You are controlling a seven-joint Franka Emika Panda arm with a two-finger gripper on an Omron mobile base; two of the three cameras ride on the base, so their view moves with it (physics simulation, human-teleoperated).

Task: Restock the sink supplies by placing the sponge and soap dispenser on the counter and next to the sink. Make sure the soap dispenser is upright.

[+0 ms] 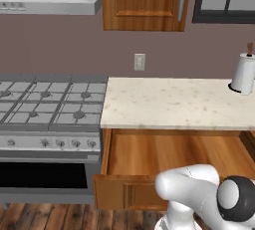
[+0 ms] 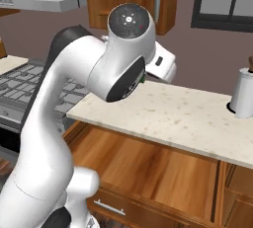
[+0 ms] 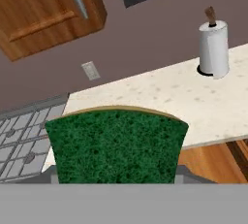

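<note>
Between the fingers of the gripper the sponge is sitting, its dark green face turned to the hand camera and its long axis running across the jaws, so the gripper is pinching the sponge. Ahead and below, the bench is lying bare up to the paper-towel roll. The sink is not visible, but I judge it is lying beyond the paper-towel roll, yet the sponge is travelling away from the roll, toward the stove.
</note>
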